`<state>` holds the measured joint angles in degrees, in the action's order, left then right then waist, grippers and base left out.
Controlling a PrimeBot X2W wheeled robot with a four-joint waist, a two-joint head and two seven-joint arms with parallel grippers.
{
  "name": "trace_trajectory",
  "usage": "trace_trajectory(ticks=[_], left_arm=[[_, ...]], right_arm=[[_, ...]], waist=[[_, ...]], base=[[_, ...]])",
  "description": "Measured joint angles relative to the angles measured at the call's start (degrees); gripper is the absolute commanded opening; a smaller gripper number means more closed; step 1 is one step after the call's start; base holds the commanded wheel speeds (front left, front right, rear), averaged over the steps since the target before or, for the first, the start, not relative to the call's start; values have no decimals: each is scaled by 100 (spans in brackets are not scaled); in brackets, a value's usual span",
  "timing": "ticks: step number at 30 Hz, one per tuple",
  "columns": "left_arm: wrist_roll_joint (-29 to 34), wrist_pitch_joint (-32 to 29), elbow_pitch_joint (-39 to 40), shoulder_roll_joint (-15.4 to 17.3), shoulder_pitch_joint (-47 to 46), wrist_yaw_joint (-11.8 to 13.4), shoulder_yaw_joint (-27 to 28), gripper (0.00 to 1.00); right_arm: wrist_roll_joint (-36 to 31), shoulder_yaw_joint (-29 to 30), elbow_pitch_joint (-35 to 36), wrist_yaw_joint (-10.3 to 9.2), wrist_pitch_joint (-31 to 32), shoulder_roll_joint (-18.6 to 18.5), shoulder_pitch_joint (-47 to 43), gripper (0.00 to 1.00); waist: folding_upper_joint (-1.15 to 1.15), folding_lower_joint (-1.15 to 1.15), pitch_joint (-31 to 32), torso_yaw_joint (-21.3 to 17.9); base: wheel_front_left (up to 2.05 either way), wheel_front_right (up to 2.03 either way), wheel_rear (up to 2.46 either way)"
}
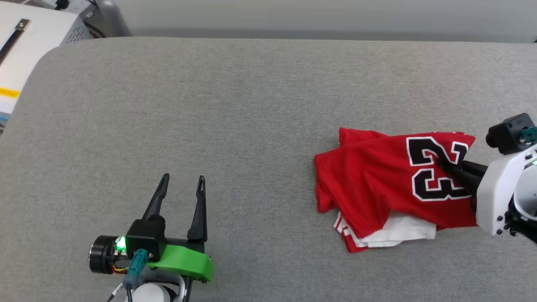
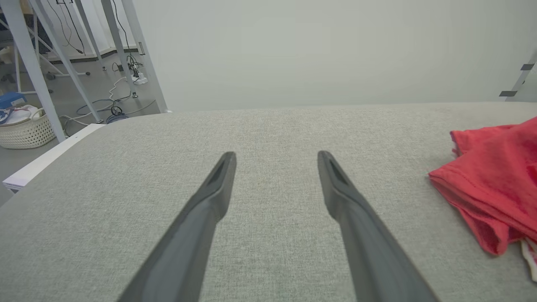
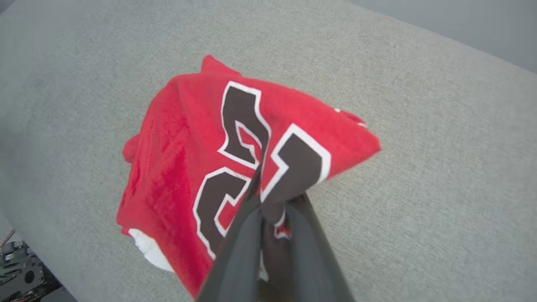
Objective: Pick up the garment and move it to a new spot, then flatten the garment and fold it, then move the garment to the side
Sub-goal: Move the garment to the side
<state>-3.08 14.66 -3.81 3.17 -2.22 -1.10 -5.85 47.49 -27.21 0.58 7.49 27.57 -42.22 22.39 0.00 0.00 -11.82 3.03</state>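
The garment is a red T-shirt with a black number outlined in white, lying bunched at the right of the grey cushion, a white sleeve showing at its near edge. My right gripper reaches in from the right and is shut on the garment at the number. In the right wrist view its fingertips pinch a fold of the garment, which rises to them in a peak. My left gripper stands open at the lower left, well clear of the cloth. In the left wrist view the left gripper is empty, the garment at the right edge.
The grey cushion spans the head view, with wide bare fabric left of the shirt. A white appliance stands past its far left corner. The left wrist view shows metal frame legs, cables and a white basket on the floor.
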Motion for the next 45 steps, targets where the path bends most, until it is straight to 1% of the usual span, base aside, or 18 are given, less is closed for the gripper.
trace_trajectory(ticks=[5,11,18,26,32,33,34,37,38,39,40,45], left_arm=[[16,1,47,0,0,-21,40,100],[82,0,96,35,-20,-47,75,100],[166,1,275,168,-194,-70,102,100],[211,0,554,304,-549,-119,110,100],[220,0,697,359,-798,-127,62,100],[227,0,756,365,-913,-142,42,100],[229,0,775,366,-938,-143,37,100],[229,0,810,371,-1005,-143,19,100],[229,0,808,371,-1016,-143,11,100],[229,0,806,371,-1027,-143,4,100],[229,0,805,371,-1031,-143,-1,100],[226,0,757,365,-1032,-132,-27,100]], right_arm=[[-66,171,-1,0,16,-153,133,0],[-148,312,-172,1,-5,-189,325,0],[-468,617,-742,2,-211,-443,671,0],[-872,1031,-1674,3,-330,-728,1277,0],[-1127,1434,-2486,4,-423,-776,1790,0],[-1337,1628,-2884,4,-463,-839,2007,0],[-1415,1663,-2978,4,-485,-868,2057,0],[-1462,1978,-3422,4,-664,-813,2291,0],[-1505,1986,-3498,4,-684,-798,2332,0],[-1582,1985,-3598,4,-730,-761,2366,39],[-1664,1985,-3686,4,-778,-719,2385,100],[-1886,2074,-4087,4,-1118,-526,2449,100]], waist=[[0,0,16,-420],[0,0,-52,-908],[0,0,-448,-1211],[0,0,-1137,-1286],[0,1,-1661,-1240],[0,1,-1891,-1186],[0,0,-1954,-1166],[0,0,-2157,-1084],[0,0,-2201,-1059],[0,0,-2248,-1025],[0,0,-2280,-987],[0,0,-2274,-853]], base=[[0,0,0],[0,0,0],[0,0,0],[0,0,0],[0,0,0],[0,0,0],[0,0,0],[0,0,0],[0,0,0],[0,0,0],[0,0,0],[0,0,0]])
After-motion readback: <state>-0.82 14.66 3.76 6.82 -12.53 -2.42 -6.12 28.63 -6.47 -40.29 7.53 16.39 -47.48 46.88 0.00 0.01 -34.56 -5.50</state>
